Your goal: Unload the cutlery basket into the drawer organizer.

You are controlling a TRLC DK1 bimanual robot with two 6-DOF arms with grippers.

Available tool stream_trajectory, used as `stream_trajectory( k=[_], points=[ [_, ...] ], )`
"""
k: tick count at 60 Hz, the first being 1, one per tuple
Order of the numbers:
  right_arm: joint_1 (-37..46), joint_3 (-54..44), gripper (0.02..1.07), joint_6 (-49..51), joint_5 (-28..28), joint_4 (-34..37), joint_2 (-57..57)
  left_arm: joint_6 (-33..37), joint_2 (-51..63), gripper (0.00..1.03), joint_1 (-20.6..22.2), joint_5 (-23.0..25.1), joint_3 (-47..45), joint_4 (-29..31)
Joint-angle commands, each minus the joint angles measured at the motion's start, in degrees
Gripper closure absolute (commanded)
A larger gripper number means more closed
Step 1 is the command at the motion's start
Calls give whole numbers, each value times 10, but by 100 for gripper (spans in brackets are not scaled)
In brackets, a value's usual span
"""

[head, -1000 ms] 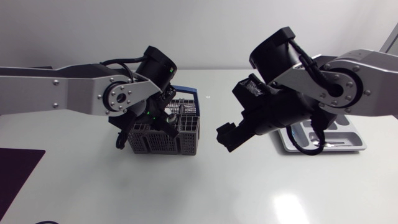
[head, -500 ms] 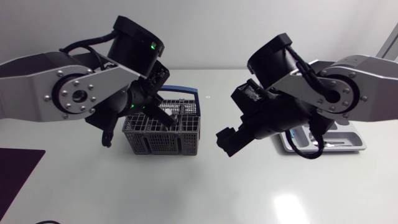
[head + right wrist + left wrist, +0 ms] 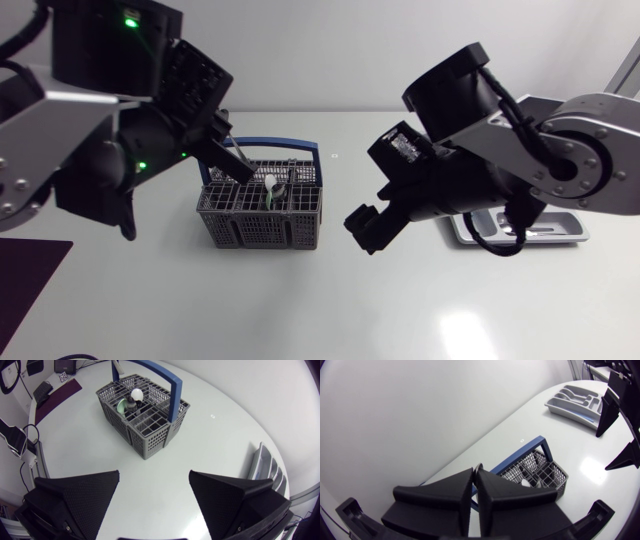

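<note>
Left wrist view, item one: your left gripper [image 3: 475, 474]. Its fingers are drawn almost together and pinch a thin piece of cutlery [image 3: 478, 466] at their very tips. Only its rounded metal end shows, so you cannot tell fork, knife or spoon.

Item two: cutlery basket [image 3: 536, 471], grey mesh with a blue handle [image 3: 520, 453]. It sits below and ahead of those fingers, apart from them.

Item three: drawer organizer [image 3: 574, 399], far ahead of the same gripper and well apart from the basket.

Right wrist view, item four: your right gripper [image 3: 154, 477], fingers spread wide with nothing between them. The basket is ahead of it and the organizer just beside it.

Item five: a white-headed utensil [image 3: 136, 394] and a green piece [image 3: 121, 406], standing near the basket's middle.

Handling note: the held piece is probably steel, so stiff, light and slick. A grip this near the tips is shallow, and the piece could pivot or slide out. For the remaining pieces, take hold of the shaft where it rises above the mesh, not the rounded head.
</note>
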State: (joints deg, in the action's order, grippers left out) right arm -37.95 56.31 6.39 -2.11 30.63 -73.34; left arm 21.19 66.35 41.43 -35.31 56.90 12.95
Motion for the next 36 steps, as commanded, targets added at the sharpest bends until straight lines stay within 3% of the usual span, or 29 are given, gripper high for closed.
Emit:
stream_trajectory(
  k=[1, 11, 36],
  points=[
    [-5, -17, 7, 14, -1, -15, 20, -10, -24, 99, 1, 15, -7, -3],
    [-5, -17, 7, 15, -28, -22, 50, -69, -32, 99, 0, 74, 8, 31],
    [-32, 2, 10, 24, -69, -37, 69, -215, 25, 99, -42, 336, 87, 154]
  ],
)
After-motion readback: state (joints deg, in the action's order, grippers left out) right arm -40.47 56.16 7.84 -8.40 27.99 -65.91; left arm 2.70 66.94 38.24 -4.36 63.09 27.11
